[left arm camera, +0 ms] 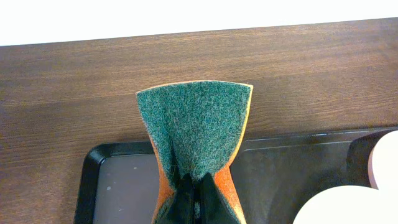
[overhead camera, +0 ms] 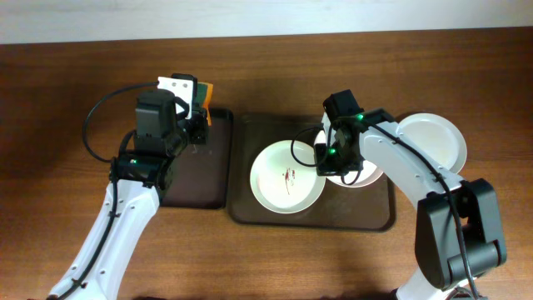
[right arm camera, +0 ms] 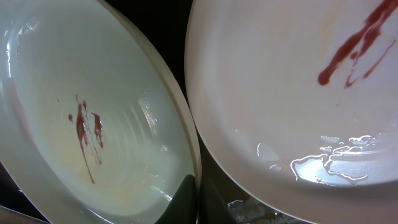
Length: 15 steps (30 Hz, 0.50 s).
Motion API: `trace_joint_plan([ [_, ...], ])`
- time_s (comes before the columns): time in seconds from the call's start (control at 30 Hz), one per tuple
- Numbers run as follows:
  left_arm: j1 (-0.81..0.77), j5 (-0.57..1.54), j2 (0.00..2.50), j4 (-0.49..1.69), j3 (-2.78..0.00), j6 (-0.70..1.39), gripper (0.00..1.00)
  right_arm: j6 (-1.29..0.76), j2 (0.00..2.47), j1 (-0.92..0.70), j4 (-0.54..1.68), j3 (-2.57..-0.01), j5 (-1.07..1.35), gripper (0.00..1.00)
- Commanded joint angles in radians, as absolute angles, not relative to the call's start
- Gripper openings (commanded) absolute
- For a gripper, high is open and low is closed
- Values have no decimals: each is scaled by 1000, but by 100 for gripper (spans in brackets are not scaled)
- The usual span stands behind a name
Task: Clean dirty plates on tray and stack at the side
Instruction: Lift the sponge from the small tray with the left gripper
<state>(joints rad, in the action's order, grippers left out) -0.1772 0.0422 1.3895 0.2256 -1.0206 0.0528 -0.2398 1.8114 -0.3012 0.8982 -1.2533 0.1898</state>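
Wood-grain tabletop (overhead camera: 75, 75) forms the background. Only the overhead view shows a clean white plate (overhead camera: 433, 140) off the brown tray (overhead camera: 250, 212). The right gripper (right arm camera: 196, 205), grip indeterminate, hides the smeared white plate (right arm camera: 280, 93) overhead; the grey-green plate (right arm camera: 93, 112) lies left of its fingers. The left gripper (left arm camera: 193, 202) pinches a sponge (left arm camera: 196, 121) over the black tray (left arm camera: 90, 180).

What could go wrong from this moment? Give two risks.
1. The right gripper sits where the rims of the green plate and the white plate nearly meet, so moving one may knock the other.
2. The white plate looks wet near its rim, so it might slip if gripped there.
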Motion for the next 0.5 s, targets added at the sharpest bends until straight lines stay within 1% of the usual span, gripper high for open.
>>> trace_joint_plan([
  [0.0, -174, 29, 1361, 217, -1026, 44, 0, -244, 1809, -302, 902, -1243, 203, 4],
  [0.3, -174, 29, 1361, 221, -1026, 45, 0, -244, 1809, -302, 902, -1243, 203, 4],
  [0.47, -174, 29, 1404, 334, -1026, 45, 0, -244, 1809, -302, 901, -1243, 203, 4],
])
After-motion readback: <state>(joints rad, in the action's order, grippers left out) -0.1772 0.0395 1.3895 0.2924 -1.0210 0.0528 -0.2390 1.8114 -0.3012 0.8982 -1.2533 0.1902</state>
